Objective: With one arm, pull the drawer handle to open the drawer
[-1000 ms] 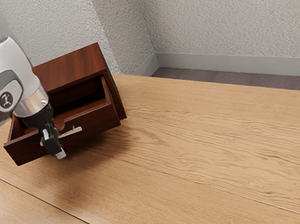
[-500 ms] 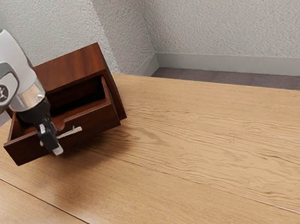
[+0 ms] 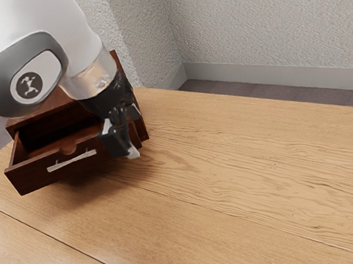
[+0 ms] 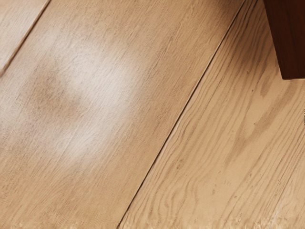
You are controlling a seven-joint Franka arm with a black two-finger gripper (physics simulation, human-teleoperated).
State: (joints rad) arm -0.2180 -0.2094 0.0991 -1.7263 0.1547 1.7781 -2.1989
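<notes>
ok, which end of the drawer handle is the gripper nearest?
The handle end toward the exterior view's right; the gripper sits beyond it, off the handle, by the front corner of the open drawer.

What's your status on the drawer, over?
Gripper off the handle, hanging by the drawer's end at the exterior view's right. Drawer stands pulled out. Nothing blocks it.
</notes>
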